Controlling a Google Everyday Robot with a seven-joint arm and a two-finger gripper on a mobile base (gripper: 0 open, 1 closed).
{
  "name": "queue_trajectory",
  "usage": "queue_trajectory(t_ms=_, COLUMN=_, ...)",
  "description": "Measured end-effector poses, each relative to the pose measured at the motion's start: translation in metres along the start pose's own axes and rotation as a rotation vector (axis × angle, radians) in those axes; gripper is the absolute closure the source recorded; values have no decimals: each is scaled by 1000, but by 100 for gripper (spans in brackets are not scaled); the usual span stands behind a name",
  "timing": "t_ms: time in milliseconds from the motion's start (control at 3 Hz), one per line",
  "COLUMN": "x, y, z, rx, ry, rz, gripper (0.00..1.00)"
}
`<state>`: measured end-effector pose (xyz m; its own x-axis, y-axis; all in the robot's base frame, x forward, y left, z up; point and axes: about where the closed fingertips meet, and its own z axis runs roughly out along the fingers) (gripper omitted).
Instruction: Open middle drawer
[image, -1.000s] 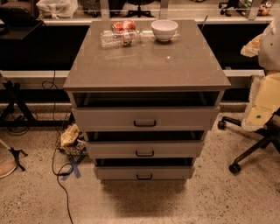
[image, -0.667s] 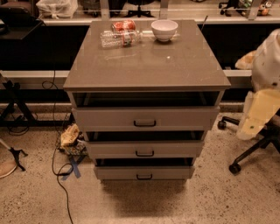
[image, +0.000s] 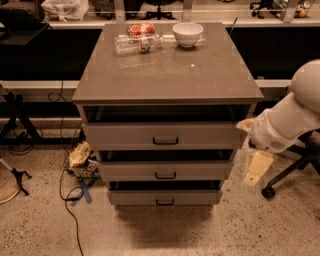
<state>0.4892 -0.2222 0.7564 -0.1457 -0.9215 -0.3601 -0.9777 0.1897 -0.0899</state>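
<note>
The middle drawer (image: 165, 170) is the grey-taupe front between a wider top drawer (image: 165, 135) and a narrower bottom drawer (image: 165, 197). Its small dark bar handle (image: 165, 175) sits at the centre of the front. A dark gap shows above each drawer front. My white arm (image: 290, 117) comes in from the right. My gripper (image: 254, 167) hangs just off the cabinet's right side, level with the middle drawer and apart from its handle. It holds nothing that I can see.
On the cabinet top (image: 170, 75) lie a plastic bottle (image: 136, 43), a red can (image: 141, 28) and a white bowl (image: 188, 33). A black chair base (image: 285, 175) stands at the right. Cables (image: 67, 192) and crumpled litter (image: 80, 155) lie on the floor at the left.
My arm has swung down and to the left, bringing the gripper from the far right edge to beside the cabinet's right side. The drawers have not moved.
</note>
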Motion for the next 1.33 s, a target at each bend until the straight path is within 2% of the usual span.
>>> queue_trajectory(t_ms=333, x=24, y=-2, z=79, rx=-36, ry=-26, rz=42, gripper=0)
queue_trajectory(t_ms=667, x=24, y=-2, z=79, rx=-36, ry=-26, rz=42, gripper=0)
queue_trajectory(t_ms=1000, x=36, y=-5, z=116, rx=-44, ry=-48, rz=4, gripper=0)
queue_trajectory(t_ms=1333, x=39, y=-11, z=165, rx=-44, ry=-92, rz=-79, gripper=0)
